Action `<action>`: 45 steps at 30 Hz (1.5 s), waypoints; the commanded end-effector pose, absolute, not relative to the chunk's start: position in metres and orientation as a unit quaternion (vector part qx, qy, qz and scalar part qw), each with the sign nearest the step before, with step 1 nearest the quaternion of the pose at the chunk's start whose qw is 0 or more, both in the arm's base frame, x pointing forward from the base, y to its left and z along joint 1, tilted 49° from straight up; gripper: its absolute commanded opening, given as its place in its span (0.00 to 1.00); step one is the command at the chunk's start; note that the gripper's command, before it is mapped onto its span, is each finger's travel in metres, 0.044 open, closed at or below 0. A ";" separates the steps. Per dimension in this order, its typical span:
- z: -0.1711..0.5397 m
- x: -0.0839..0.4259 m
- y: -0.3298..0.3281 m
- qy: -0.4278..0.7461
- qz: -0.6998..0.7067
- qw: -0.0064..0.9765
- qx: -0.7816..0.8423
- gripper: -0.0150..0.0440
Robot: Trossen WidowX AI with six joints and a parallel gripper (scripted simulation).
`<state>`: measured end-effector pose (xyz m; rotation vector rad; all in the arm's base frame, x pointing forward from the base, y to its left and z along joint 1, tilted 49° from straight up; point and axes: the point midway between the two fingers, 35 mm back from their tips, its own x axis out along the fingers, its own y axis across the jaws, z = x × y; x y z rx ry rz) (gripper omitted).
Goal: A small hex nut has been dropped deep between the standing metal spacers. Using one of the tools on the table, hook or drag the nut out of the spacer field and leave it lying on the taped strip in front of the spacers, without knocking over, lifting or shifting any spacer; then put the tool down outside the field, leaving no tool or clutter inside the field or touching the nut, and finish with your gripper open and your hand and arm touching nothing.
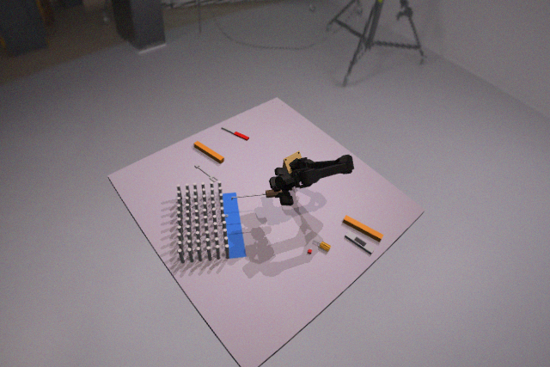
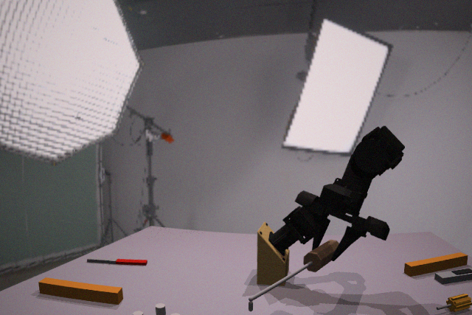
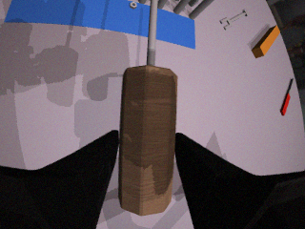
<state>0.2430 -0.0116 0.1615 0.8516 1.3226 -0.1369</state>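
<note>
My gripper (image 1: 275, 192) (image 2: 324, 253) (image 3: 147, 137) is shut on the brown wooden handle of the hook tool (image 1: 251, 196) (image 2: 279, 281) (image 3: 148, 105). Its thin shaft points toward the spacer field, with the bent tip raised above the far part of the blue taped strip (image 1: 236, 247) (image 3: 29, 11). The small hex nut (image 1: 225, 215) (image 3: 133, 5) lies on the strip near its spacer-side edge, clear of the shaft in the wrist view. The metal spacers (image 1: 181, 258) (image 2: 160, 309) (image 3: 200, 10) stand upright in rows. The wrist view cuts off the hook tip and most spacers.
Orange bars (image 1: 208, 151) (image 1: 363, 228) lie on both sides. A red-handled tool (image 1: 241, 135) lies at the back, and a thin grey part (image 1: 205, 173) lies beside the field. A yellow-handled tool (image 1: 324, 246), red cube (image 1: 309, 251) and grey knife-like tool (image 1: 358, 242) lie right.
</note>
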 end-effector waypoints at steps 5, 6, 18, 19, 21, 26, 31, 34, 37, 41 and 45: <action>0.147 0.254 -0.045 0.600 -0.068 0.707 0.369 0.25; 0.145 0.255 -0.050 0.601 -0.068 0.707 0.367 0.25; 0.112 0.255 -0.120 0.615 -0.077 0.703 0.350 0.25; 0.107 0.250 -0.124 0.620 -0.084 0.696 0.352 0.25; 0.098 0.241 -0.133 0.629 -0.093 0.685 0.355 0.25; 0.087 0.237 -0.154 0.632 -0.087 0.686 0.350 0.25; 0.074 0.231 -0.180 0.633 -0.075 0.689 0.344 0.25; 0.065 0.225 -0.197 0.633 -0.067 0.692 0.340 0.25; 0.055 0.217 -0.213 0.633 -0.059 0.695 0.336 0.25; 0.042 0.206 -0.233 0.632 -0.047 0.699 0.332 0.25; 0.027 0.192 -0.252 0.629 -0.035 0.704 0.328 0.25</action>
